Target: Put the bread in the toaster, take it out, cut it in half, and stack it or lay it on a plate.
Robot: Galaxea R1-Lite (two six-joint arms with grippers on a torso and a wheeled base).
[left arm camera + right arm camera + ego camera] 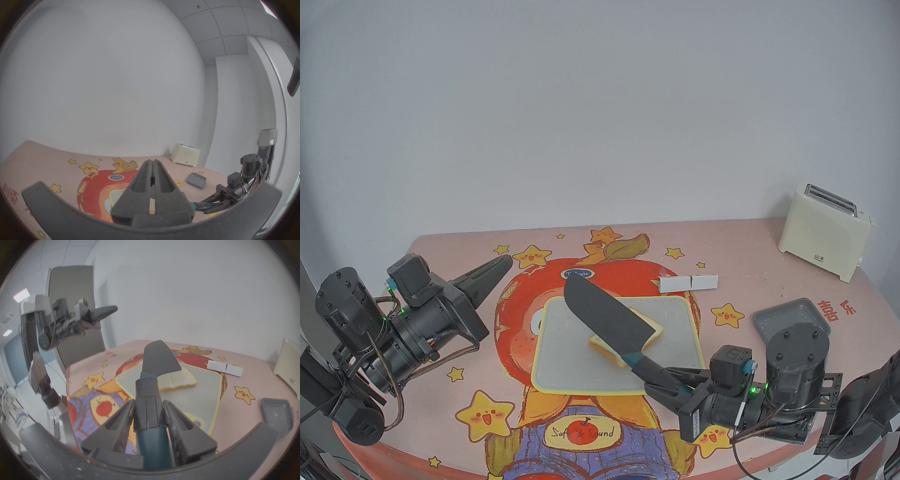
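A slice of bread [625,340] [176,380] lies on the grey cutting board [569,356] [206,390] with a cut line down its middle. My right gripper [662,382] [149,410] is shut on the knife [609,319] [157,360], held by its teal handle with the dark blade angled up over the bread. My left gripper [503,265] [152,175] hovers shut and empty above the table's left side. The cream toaster [825,230] [185,154] stands at the far right corner. A grey square plate [790,315] [276,413] sits right of the board.
A white knife holder [688,283] [225,368] lies just behind the board's right corner. The pink table has a cartoon apple print, with open surface to the left and behind the board. The table's front edge curves close below both arms.
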